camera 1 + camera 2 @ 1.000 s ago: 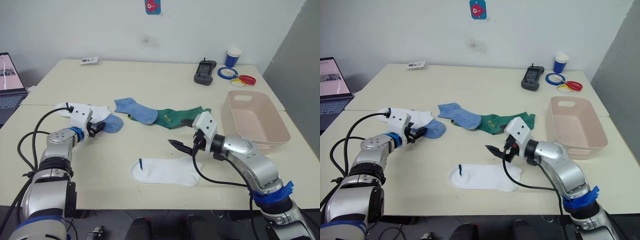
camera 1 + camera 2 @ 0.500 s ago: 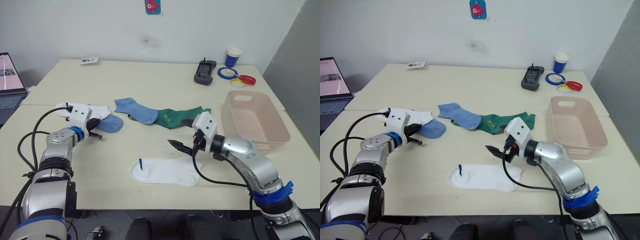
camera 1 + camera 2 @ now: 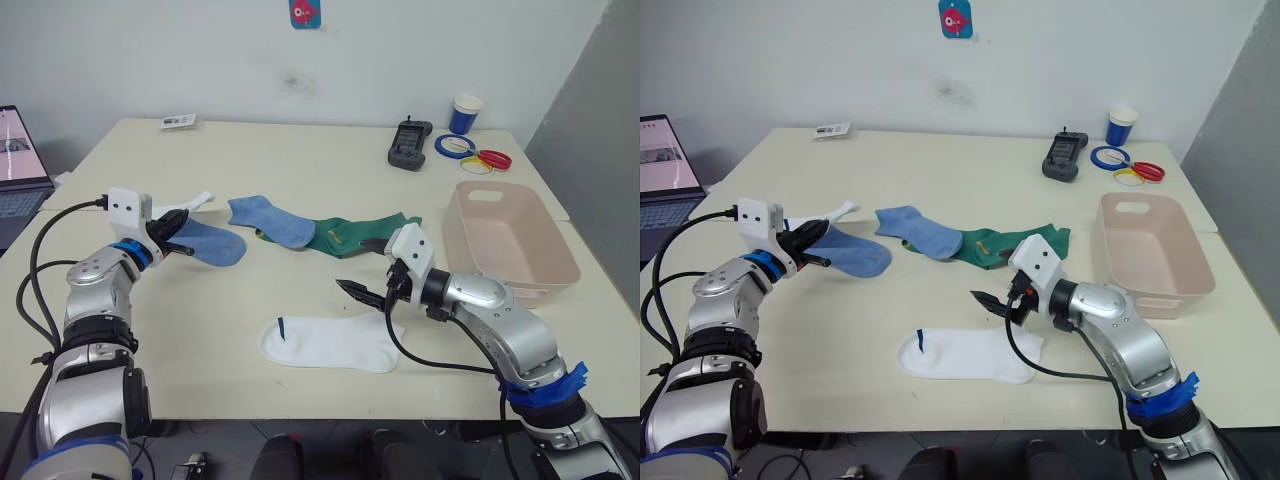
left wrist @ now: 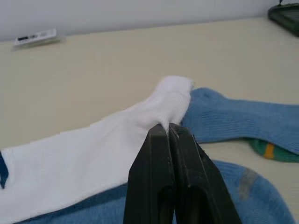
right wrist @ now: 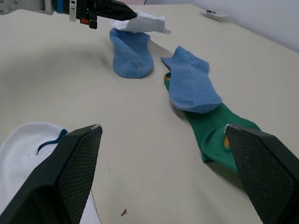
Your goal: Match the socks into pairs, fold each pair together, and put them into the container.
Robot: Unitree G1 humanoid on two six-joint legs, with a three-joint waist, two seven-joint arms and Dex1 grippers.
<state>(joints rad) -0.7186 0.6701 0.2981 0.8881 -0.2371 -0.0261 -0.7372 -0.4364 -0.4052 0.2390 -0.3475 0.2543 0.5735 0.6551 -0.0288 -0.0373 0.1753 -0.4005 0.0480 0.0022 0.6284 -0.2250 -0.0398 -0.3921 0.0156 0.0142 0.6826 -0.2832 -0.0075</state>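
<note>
Sitting bare inside at the table's right edge, the pale pink-beige rectangular plastic tub [image 3: 510, 240] holds no sock, while the left wrist view shows the left gripper [image 4: 169, 133] pinched onto a white ankle sock [image 4: 93, 158], and the right gripper [image 3: 362, 291] hangs spread above another white sock [image 3: 330, 343].

The left gripper [image 3: 818, 232] pinches a white sock [image 3: 830, 213] — lifted over a light blue sock [image 3: 853, 255]. The right gripper [image 3: 987, 300] hovers open above another white sock [image 3: 965, 356].
</note>
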